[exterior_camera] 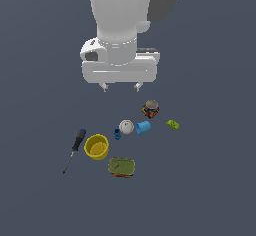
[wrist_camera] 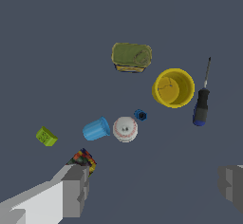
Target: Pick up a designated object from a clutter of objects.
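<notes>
The light-blue cup (exterior_camera: 143, 127) lies on its side on the grey floor, right beside the white baseball (exterior_camera: 126, 126). In the wrist view the cup (wrist_camera: 96, 128) lies between the baseball (wrist_camera: 125, 129) and the small green block (wrist_camera: 46, 136). My gripper (exterior_camera: 120, 87) hangs open and empty well above the clutter, behind the cup in the exterior view. In the wrist view its two grey fingers (wrist_camera: 75, 190) stand wide apart, and one partly hides the dark can (wrist_camera: 84, 160).
Yellow bowl (exterior_camera: 96, 146), black-handled screwdriver (exterior_camera: 74, 150), green tin (exterior_camera: 121, 167), dark can (exterior_camera: 150, 108), green block (exterior_camera: 173, 125) and a tiny dark blue piece (exterior_camera: 117, 134) lie around the cup. The same bowl (wrist_camera: 173, 88), screwdriver (wrist_camera: 201, 99) and tin (wrist_camera: 131, 57) show in the wrist view.
</notes>
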